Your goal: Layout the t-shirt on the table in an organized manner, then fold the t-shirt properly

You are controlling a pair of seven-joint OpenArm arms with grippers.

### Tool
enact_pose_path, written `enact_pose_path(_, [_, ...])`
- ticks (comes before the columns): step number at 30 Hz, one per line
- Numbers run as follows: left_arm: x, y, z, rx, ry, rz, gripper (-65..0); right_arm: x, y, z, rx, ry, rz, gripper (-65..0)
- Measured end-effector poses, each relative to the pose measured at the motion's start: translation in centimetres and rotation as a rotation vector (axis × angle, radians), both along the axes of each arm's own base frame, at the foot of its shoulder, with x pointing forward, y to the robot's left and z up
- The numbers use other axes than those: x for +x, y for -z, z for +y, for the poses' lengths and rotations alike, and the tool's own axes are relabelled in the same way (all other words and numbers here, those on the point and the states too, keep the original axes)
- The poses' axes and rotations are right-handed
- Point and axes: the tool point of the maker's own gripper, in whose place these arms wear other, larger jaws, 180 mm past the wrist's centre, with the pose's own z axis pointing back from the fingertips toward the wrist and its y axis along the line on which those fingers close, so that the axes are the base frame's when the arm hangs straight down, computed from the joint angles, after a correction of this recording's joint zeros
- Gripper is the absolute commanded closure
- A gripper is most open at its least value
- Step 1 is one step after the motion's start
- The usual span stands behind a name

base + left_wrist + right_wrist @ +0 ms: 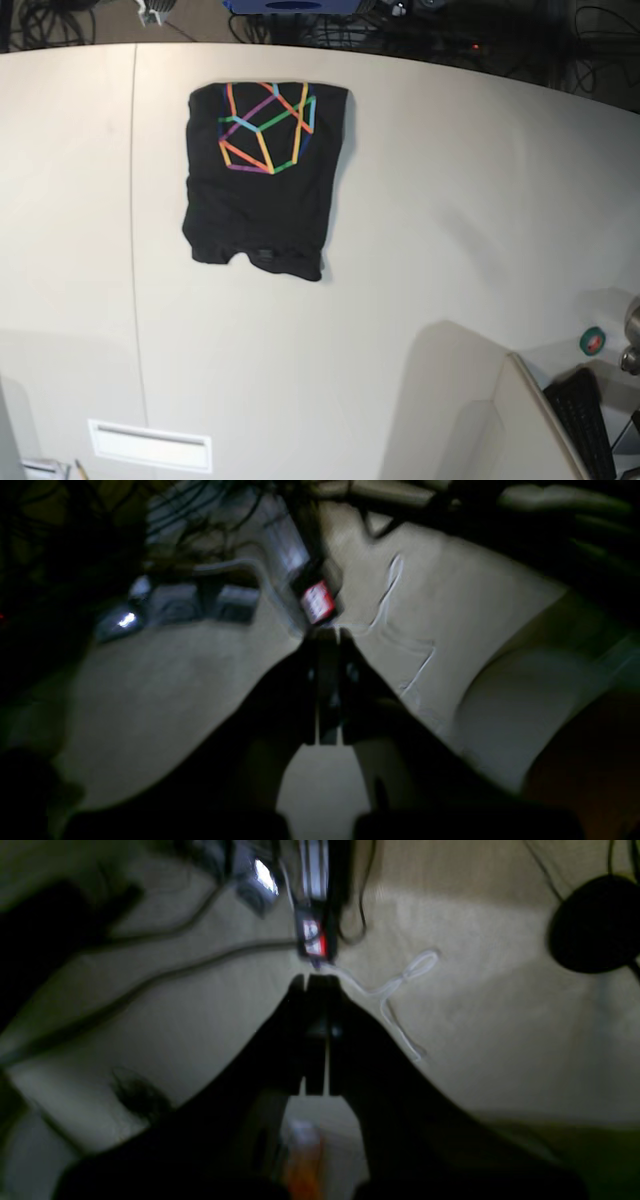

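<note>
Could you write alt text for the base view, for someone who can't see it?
A black t-shirt, folded into a compact rectangle with its rainbow line print facing up, lies on a wide off-white table. No robot arms appear; a small white plate sits near the front edge.

A small white rectangular plate [150, 445] sits at the near left. At the near right lie a green roll of tape [593, 340] and a black keyboard [583, 420]. A loose white cord [395, 990] and dark cables [150, 975] trail across the floor, beside a red-labelled box [318, 601].
</note>
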Motion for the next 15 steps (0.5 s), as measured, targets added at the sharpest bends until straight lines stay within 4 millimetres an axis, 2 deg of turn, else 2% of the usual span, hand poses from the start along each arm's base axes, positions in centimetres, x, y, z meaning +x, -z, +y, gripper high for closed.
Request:
enact_pose_path(3, [-0.1, 0.7, 2.1, 0.04, -0.042, 0.04, 0.0, -1.4, -0.3, 2.4, 0.019, 0.048, -0.046, 0.0])
enact_pose_path(6, [1.1, 1.0, 4.2, 0.078, -0.05, 0.026, 0.0, -0.2, -0.2, 2.3, 0.009, 0.129, -0.066, 0.0])
enact_pose_path(10, [2.8, 1.0, 3.9, 0.064, -0.043, -0.019, 0.0, 2.2, 0.0, 1.7, -0.013, 0.222, -0.113, 0.0])
enact_pose_path(12, [3.3, 1.0, 3.5, 0.051, -0.049, -0.032, 0.0, 2.1, 0.0, 1.9, -0.013, 0.237, -0.112, 0.0])
enact_pose_path(15, [3.1, 1.0, 3.9, 0.061, -0.047, -0.028, 0.0, 1.0, -0.1, 2.1, -0.01, 0.234, -0.087, 0.0])
